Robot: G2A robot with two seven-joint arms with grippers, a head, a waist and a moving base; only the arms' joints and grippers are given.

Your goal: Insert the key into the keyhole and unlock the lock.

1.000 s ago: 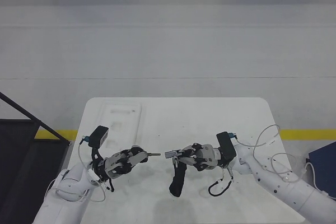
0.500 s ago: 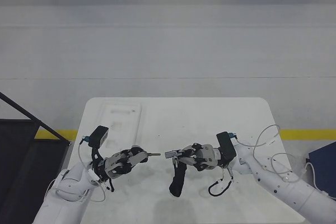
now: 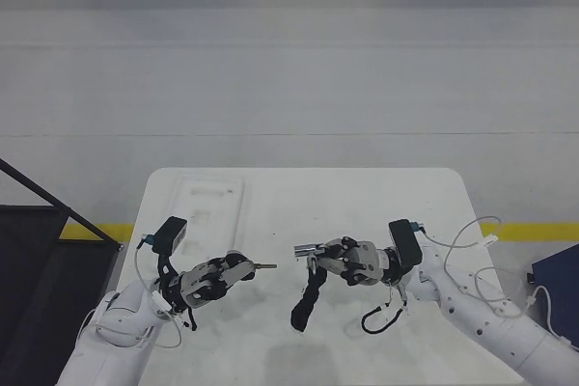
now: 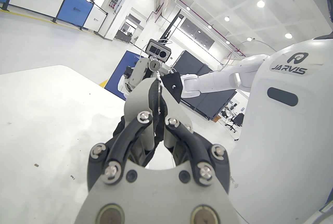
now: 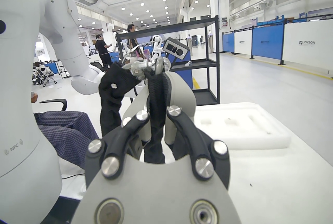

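My left gripper (image 3: 239, 269) is held well above the table's front left, shut on the key (image 3: 263, 264), whose blade points right. In the left wrist view its fingers (image 4: 135, 97) are pressed together on the key's dark head. My right gripper (image 3: 333, 255) is a little to the right and slightly farther back, shut on the silver lock (image 3: 311, 250). A black strap (image 3: 305, 301) dangles from the lock. The keyhole (image 4: 154, 65) faces the key across a small gap. In the right wrist view the lock (image 5: 157, 65) sits at the fingertips, with the strap (image 5: 113, 91) beside it.
A white foam tray (image 3: 208, 200) lies at the table's back left, also seen in the right wrist view (image 5: 242, 126). A black cable loop (image 3: 378, 319) hangs under the right arm. The white table (image 3: 386, 203) has free room behind both grippers.
My right gripper has drawn the lock to the right and a little farther back, widening the gap to the key. The left gripper has stayed put.
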